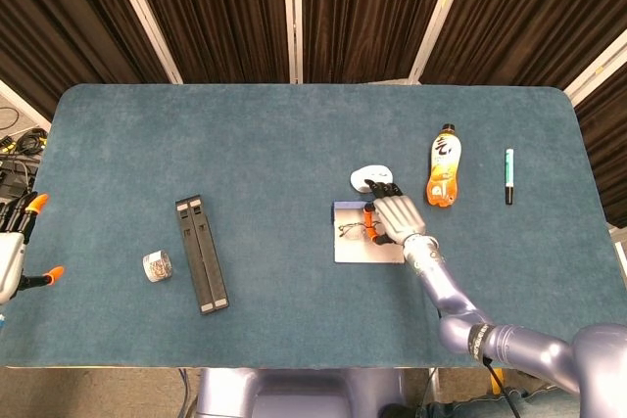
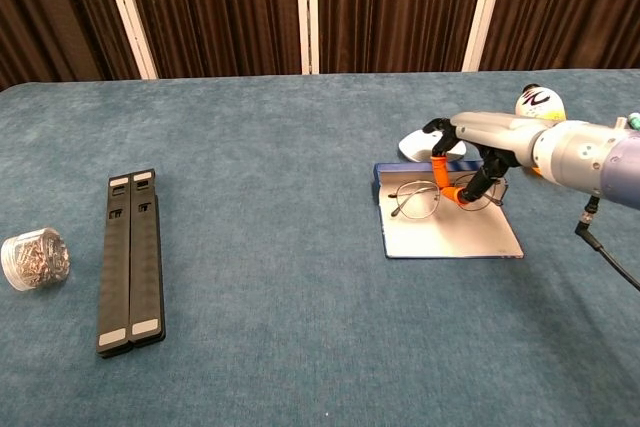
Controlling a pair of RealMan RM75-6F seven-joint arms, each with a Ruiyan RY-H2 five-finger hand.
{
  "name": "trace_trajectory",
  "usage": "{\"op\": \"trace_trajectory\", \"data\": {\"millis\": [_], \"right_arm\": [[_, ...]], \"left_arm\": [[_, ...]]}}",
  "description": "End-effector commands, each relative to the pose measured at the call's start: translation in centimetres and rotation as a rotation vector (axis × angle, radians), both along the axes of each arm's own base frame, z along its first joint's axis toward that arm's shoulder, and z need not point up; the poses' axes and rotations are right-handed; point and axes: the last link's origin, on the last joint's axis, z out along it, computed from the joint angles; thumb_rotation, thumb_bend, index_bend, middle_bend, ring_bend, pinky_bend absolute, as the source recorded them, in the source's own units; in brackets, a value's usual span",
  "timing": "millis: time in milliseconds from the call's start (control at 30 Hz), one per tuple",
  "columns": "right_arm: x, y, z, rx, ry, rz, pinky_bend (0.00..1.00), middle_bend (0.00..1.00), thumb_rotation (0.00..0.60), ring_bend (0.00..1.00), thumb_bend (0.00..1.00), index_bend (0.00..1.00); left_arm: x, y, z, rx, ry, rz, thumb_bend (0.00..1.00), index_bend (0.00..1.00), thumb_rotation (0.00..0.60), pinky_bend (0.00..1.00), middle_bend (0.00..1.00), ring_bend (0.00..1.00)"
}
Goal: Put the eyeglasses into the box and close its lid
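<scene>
Orange fingertips of my right hand (image 2: 478, 159) pinch the eyeglasses (image 2: 420, 197) over the far part of the open box (image 2: 450, 237). I think I should lower them gently, lay them flat inside, then let go. My left hand (image 1: 12, 256) waits far away, fingers spread.

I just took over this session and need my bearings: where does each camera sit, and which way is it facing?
Head view: high above the near edge, looking down on the blue felt table; shows right hand and left hand.
Chest view: low at the near edge, facing the dark curtains; only the right hand shows.
Both share that hand pinching the wire-rimmed eyeglasses over the open blue box.
</scene>
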Motion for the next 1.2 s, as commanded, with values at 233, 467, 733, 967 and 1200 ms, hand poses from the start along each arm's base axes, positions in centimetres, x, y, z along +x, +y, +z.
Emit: {"op": "trace_trajectory", "data": {"millis": [233,467,733,967,1200], "right_arm": [[0.4,-1.0,-0.7,-0.033,0.015,0.015,0.00,0.00,0.600,0.00,0.37,0.63],[0.1,-1.4,-0.7,-0.053,0.027,0.013,0.00,0.00,0.600,0.00,0.36,0.50],[0.3,-0.9,-0.1,-0.074,0.010,0.043,0.00,0.00,0.600,0.00,0.16,0.18],[1.2,-0.4,0.5,-0.093,-0.020,0.096,0.00,0.00,0.600,0.00,0.16,0.10],[1.0,-0.5,-0.8,-0.086,0.023,0.099,0.00,0.00,0.600,0.00,0.15,0.08]], "left_arm": [[-0.2,0.2,-0.1,-0.006,0.002,0.011,0.00,0.00,0.600,0.00,0.00,0.00],[-0.3,0.3,-0.1,-0.010,0.002,0.016,0.00,0.00,0.600,0.00,0.00,0.00],[-0.2,0.2,-0.2,-0.022,0.002,0.018,0.00,0.00,0.600,0.00,0.00,0.00],[0.0,0.1,-0.2,-0.028,0.001,0.016,0.00,0.00,0.600,0.00,0.00,0.00],[0.0,0.1,-0.1,-0.026,-0.001,0.015,0.00,0.00,0.600,0.00,0.00,0.00]]}}
